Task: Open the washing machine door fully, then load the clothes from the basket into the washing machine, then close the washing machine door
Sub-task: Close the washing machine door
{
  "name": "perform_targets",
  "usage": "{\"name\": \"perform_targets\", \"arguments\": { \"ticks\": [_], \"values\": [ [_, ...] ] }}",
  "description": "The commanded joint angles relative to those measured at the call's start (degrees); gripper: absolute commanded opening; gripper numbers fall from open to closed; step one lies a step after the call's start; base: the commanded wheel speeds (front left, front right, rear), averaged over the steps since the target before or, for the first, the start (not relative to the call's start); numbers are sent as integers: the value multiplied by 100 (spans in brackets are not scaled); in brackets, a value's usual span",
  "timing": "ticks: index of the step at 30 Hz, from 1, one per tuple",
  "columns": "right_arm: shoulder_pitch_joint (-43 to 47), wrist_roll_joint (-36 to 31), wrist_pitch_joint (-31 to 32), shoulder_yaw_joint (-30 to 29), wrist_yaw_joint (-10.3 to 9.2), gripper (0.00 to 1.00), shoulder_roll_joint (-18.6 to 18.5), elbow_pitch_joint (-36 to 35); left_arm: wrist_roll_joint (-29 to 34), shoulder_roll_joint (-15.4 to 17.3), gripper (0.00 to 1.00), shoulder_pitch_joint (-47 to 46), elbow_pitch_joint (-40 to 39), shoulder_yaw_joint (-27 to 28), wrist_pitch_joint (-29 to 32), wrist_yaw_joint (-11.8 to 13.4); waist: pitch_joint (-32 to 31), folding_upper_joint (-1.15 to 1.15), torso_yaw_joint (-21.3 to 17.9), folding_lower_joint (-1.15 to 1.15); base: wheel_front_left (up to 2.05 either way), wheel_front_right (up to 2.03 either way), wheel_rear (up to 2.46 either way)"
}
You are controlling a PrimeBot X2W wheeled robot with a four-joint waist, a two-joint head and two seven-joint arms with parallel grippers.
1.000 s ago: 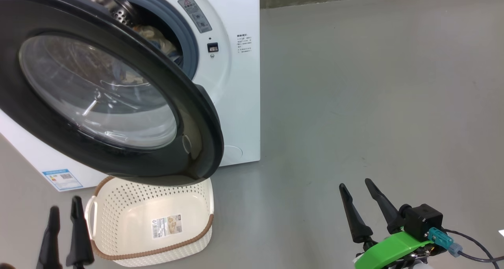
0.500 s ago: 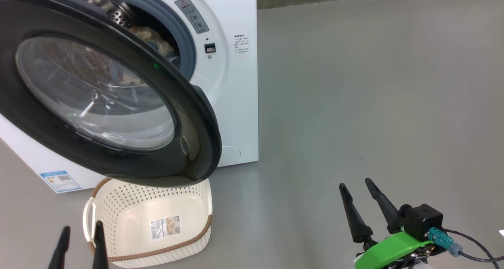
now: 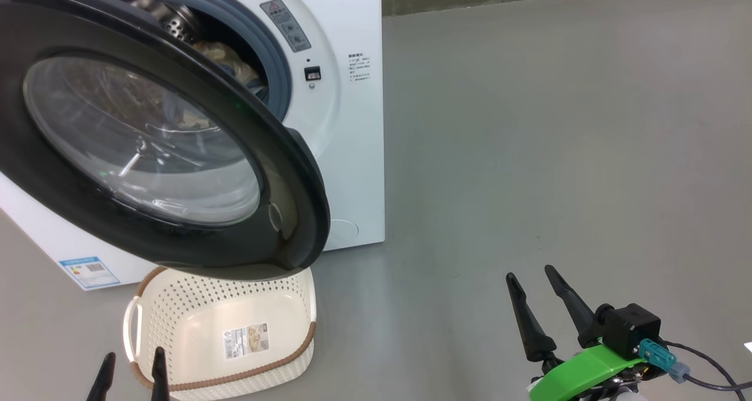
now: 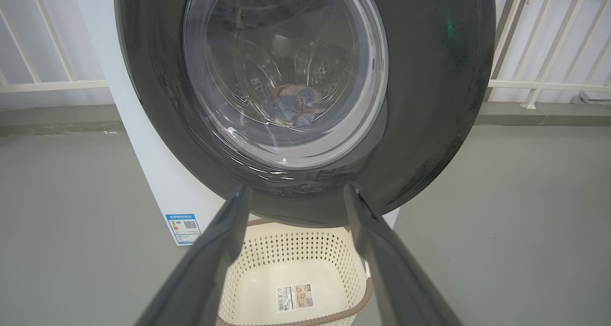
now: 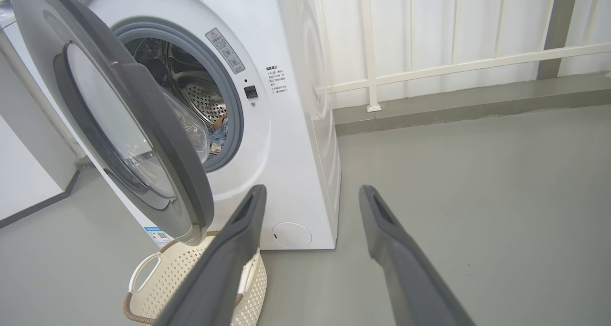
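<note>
Grey smooth floor (image 3: 529, 154) runs back to a low kerb and a white railing (image 5: 453, 66). Ahead and to the left of the right gripper (image 3: 530, 275) stands the washing machine (image 3: 358, 154), a white box with its front turned toward the robot.

The washing machine door (image 3: 282, 172) stands partly swung out on its left-hand hinge. Its free edge points toward the right gripper, which sees it nearly edge-on. Its broad outer face is turned almost squarely at the left gripper (image 3: 133, 360), directly ahead of and above that gripper's fingers. The rim is wide, glossy and black, and the clear glass bowl at its centre bulges back toward the drum.

The clothes (image 4: 293, 106) lie low in the steel drum. They show through the glass as a small crumpled heap of light blue with a cream patch.

The basket (image 3: 176, 295) sits on the floor just ahead of the left gripper, its far end tucked under the door's lower edge. It is cream, perforated and brown-rimmed, with one white handle at its left end. Inside it lies nothing but the label sticker (image 3: 247, 340).

Both grippers have their fingers spread apart, grasping nothing. The right one hangs over bare floor, well apart from the machine.
</note>
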Motion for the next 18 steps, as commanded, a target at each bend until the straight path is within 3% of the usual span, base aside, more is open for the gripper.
{"name": "perform_targets", "arguments": {
  "ticks": [1, 17, 18],
  "values": [
    [-45, -44, -70, 134, 36, 100, 13, -142, 53, 26, 100, -116, -96, 213, -47, -2, -9, 0, -5, 0, 0, 0, 0],
    [-65, -41, -70, 159, 36, 100, 13, -79, 64, 1, 100, -88, 16, 261, -47, -5, -55, 0, 23, 0, 0, 0, 0],
    [-66, -37, -70, 158, 36, 53, 13, -78, 58, 0, 100, -83, 16, 261, -47, -5, -57, 0, 24, 0, 0, 0, 0]
  ]
}}
